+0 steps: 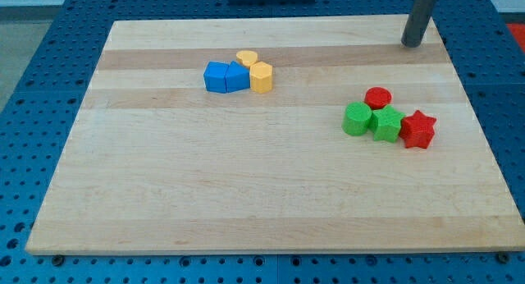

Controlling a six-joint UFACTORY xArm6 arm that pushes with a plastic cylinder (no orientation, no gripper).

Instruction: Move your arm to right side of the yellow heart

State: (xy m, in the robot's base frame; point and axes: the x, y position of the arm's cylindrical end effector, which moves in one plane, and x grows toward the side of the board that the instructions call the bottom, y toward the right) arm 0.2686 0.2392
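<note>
My tip [411,44] rests near the tabletop's [246,194] top right corner; it is a bare rod with no claw to open or close. The yellow heart [247,58] sits well to its left, touching a yellow block [262,77] and a blue block [226,77]
</note>
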